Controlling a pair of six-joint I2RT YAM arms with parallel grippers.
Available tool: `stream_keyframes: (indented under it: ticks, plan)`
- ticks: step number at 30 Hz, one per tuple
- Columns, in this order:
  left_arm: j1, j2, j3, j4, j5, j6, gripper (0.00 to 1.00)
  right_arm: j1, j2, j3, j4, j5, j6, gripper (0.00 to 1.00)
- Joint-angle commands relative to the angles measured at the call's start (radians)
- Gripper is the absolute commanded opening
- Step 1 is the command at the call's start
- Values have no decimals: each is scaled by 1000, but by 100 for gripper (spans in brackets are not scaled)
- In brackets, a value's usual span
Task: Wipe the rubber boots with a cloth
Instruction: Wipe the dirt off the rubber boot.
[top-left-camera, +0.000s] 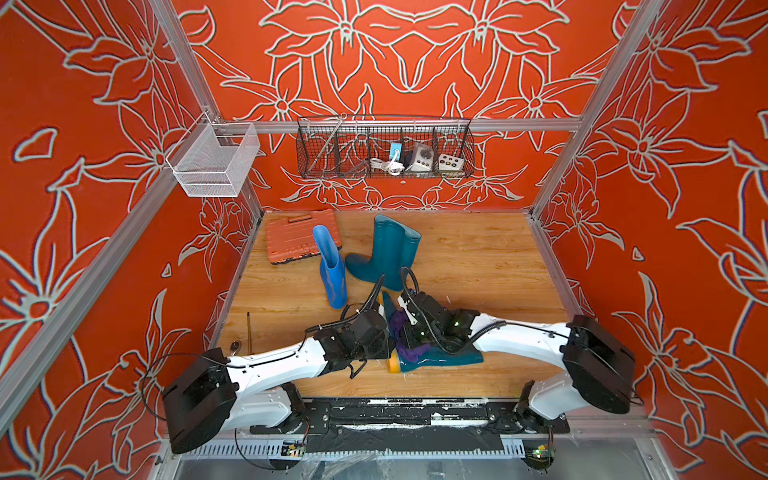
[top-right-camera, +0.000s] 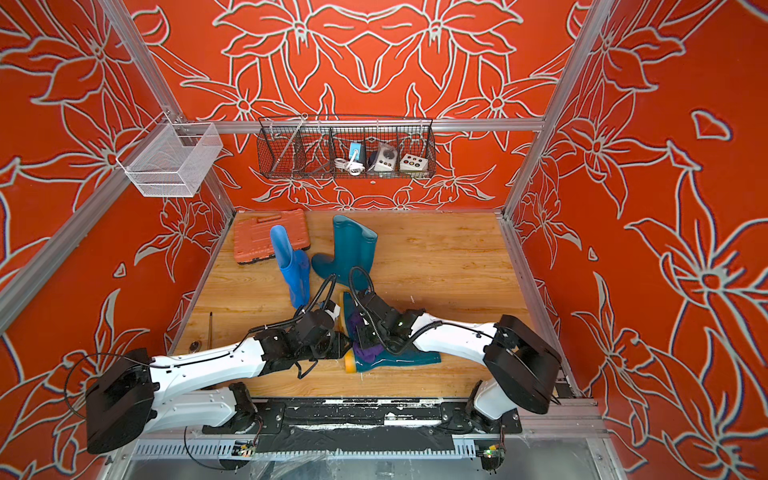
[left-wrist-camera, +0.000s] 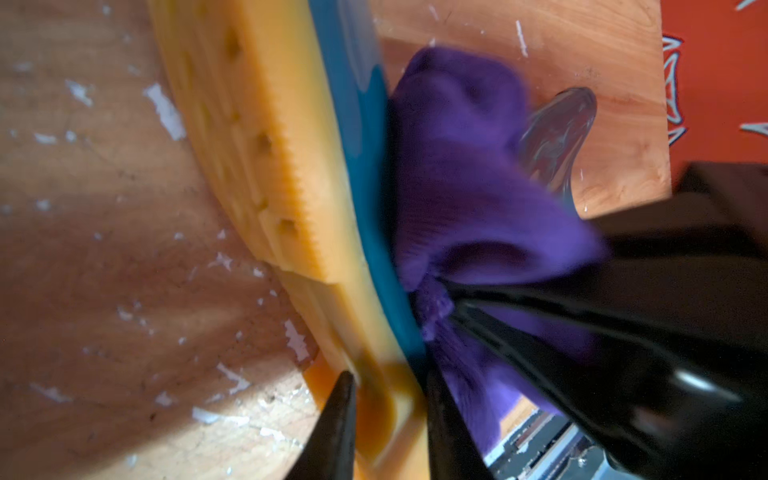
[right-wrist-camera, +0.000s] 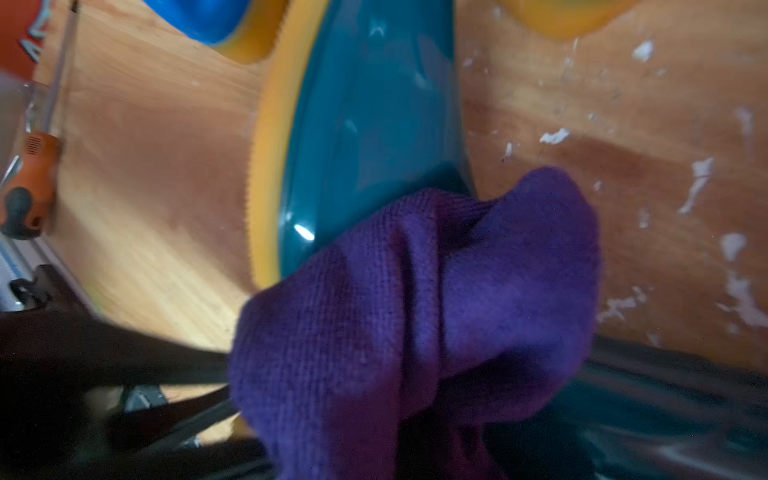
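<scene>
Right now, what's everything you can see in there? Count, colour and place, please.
blue rubber boot: one, bright blue, back left by the case
standing teal boot: one, dark teal, centre back
lying teal boot: one, dark teal, front centre
cloth: one, purple, on the lying teal boot
tool case: one, orange, back-left corner
screwdriver: one, orange-black handle, left edge
mesh basket: one, white, left rail
wire basket: one, black, back wall
table: one, wood-grain
left tool: one, black, gripping the lying teal boot's sole
right tool: one, black, shut on the cloth

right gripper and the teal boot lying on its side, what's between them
The purple cloth, clamped in the right gripper and bunched against the lying dark teal boot; the right wrist view shows it best.
</scene>
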Motion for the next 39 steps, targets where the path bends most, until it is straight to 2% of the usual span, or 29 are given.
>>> stream_keyframes:
  ticks: [1,7,10,11,13,16,19,22,24,27,31,33,37,39]
  plan:
    - [-1,33,-4,-65,-7,1,21,-99,29,-83,-18,-33,-14,0]
    - [0,37,3,-66,-4,11,19,-410,-137,-257,-134,-79,-88,0]
    - [0,37,5,-62,2,12,21,-450,-224,-236,-221,-71,-134,0]
    - [0,37,7,-61,5,14,25,-447,-237,-223,-228,-88,-135,0]
    - [0,43,13,-53,20,15,39,-406,-245,-190,-210,-116,-106,0]
    - [0,64,28,-56,34,21,50,-229,-216,-102,-188,-33,-79,0]
    - [0,93,32,-52,38,18,52,-98,-117,-10,-121,-53,-56,0]
    - [0,119,33,-52,45,10,52,-72,-17,35,-89,-84,-52,0]
    - [0,126,33,-59,48,8,52,-82,9,33,-109,-58,-71,0]
    - [0,121,30,-77,40,8,52,-188,6,-26,-139,-73,-86,0]
    - [2,109,28,-82,37,12,49,-509,-79,-208,-90,-219,-86,0]
    - [2,108,27,-82,43,14,48,-620,-143,-233,-140,-227,-129,0]
    - [2,112,23,-71,50,14,45,-636,-252,-206,-205,-234,-147,0]
    - [2,117,20,-58,54,11,44,-559,-279,-181,-187,-223,-107,0]
